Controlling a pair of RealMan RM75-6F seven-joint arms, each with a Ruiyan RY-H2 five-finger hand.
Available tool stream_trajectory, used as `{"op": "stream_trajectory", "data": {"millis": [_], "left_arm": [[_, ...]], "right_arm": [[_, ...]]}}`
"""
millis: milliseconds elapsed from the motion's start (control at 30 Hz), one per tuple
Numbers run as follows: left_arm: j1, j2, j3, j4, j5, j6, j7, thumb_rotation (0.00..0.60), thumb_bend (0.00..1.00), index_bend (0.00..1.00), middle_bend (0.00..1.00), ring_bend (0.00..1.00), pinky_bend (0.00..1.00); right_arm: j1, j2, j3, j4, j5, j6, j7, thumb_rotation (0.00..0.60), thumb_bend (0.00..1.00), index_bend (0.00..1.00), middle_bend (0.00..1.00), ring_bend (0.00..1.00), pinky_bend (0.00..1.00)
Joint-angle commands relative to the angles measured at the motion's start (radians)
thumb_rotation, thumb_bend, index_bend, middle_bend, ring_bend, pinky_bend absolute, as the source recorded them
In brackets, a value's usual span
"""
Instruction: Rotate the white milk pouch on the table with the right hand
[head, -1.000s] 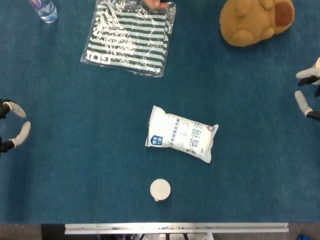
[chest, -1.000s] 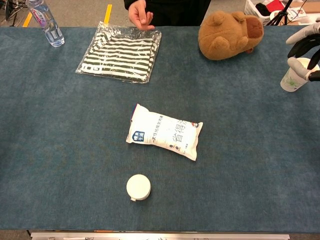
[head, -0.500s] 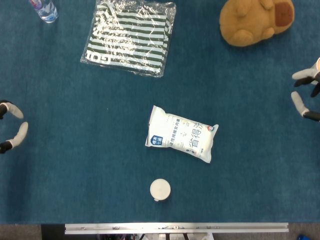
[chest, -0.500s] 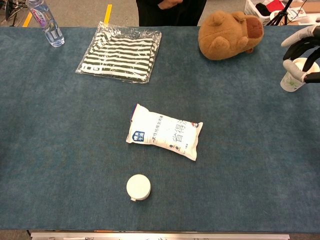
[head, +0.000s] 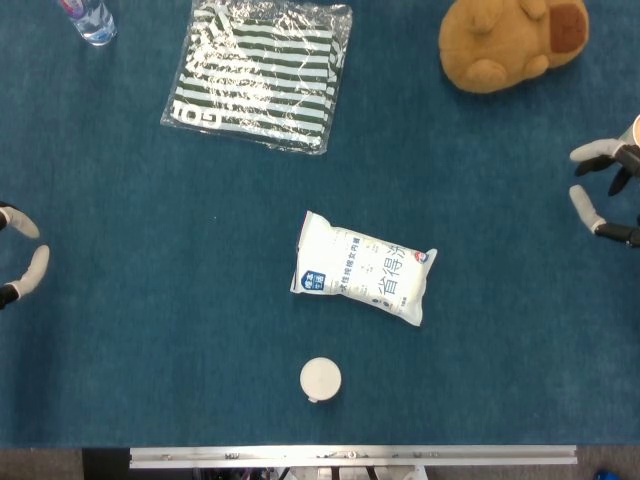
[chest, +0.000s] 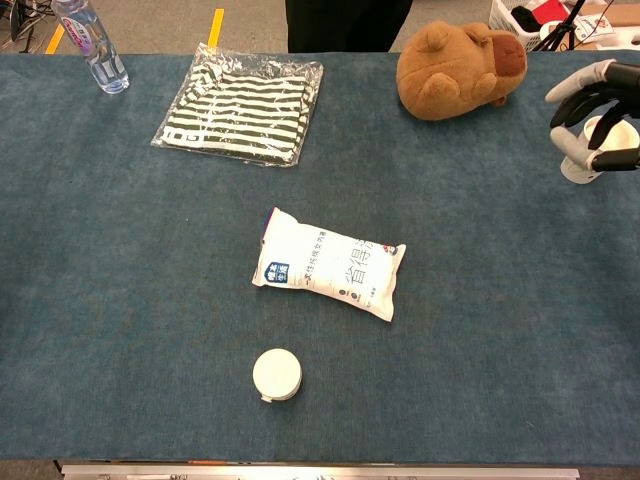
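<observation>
The white milk pouch lies flat near the middle of the blue table, tilted with its right end nearer the front edge. My right hand hovers at the far right edge, well away from the pouch, fingers spread and holding nothing. My left hand shows only as fingertips at the far left edge of the head view, apart and empty; the chest view does not show it.
A small white round lid sits in front of the pouch. A bagged striped garment lies at the back left, a water bottle in the back left corner, a brown plush toy at back right, a paper cup behind my right hand.
My right hand has moved inward, to the left, from the right edge. The left hand has slid further out of view. The person's hand at the garment has withdrawn.
</observation>
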Motion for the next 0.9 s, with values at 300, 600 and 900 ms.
{"op": "stream_trajectory", "data": {"millis": [300,600,900], "left_arm": [[-0.003,-0.006,-0.001,0.008,-0.007,-0.015,-0.015,0.6,0.29,0.54,0.48,0.36,0.49],[-0.006,-0.002,-0.003,0.003,-0.002,-0.016,-0.032,0.6,0.29,0.54,0.48,0.36,0.49],[-0.005,0.003,-0.007,-0.003,-0.003,-0.013,-0.041,0.6,0.29,0.54,0.48,0.36,0.49]], "right_arm": [[0.005,0.0,-0.023,-0.044,-0.039,0.005,-0.059,0.6,0.27,0.41,0.5,0.41,0.56],[0.1,0.051,-0.033,-0.15,-0.079,-0.131,-0.258,0.6,0.05,0.41,0.41,0.33,0.53],[0.22,0.066,-0.028,-0.209,-0.064,-0.305,-0.432,0.6,0.0,0.41,0.35,0.27,0.48]]}}
